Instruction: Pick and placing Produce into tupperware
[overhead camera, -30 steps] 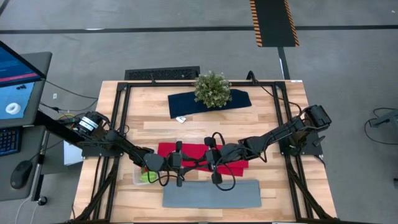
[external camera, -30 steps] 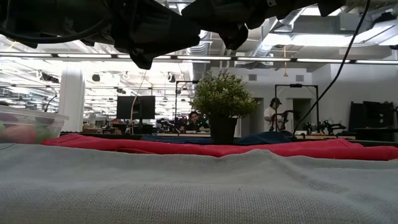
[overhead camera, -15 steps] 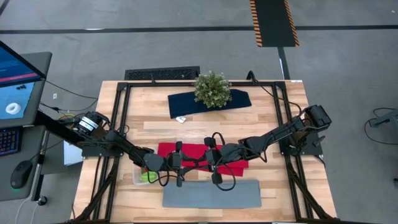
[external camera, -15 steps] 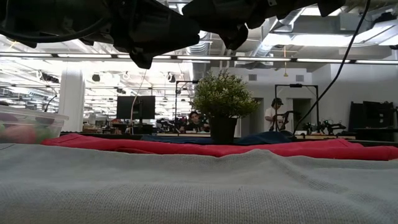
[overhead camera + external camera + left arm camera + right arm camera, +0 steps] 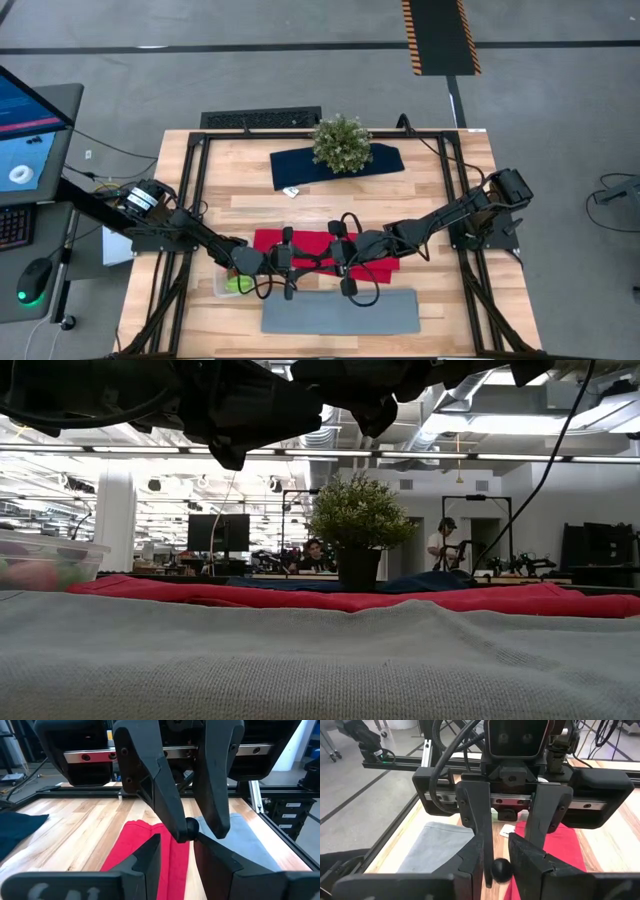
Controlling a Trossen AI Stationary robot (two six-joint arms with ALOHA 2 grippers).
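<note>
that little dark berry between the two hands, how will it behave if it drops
The dark berry looks round and smooth, so it would probably roll where it lands. It is tiny, so likely light and easily flicked away. The red cloth beneath might slow it.

Both end effectors meeting over cloth [image 5: 370, 242] mid-table; tupperware [image 5: 228, 284] left of them; mat [image 5: 340, 311] in front; plant [image 5: 341, 143] behind

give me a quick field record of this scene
left gripper: over the red cloth, tip to tip with the right gripper
dark berry: between both grippers; holder unclear
tupperware: left of the red cloth, green produce inside
grey mat: beside the red cloth, opposite the plant
potted plant: on the dark blue cloth
</note>
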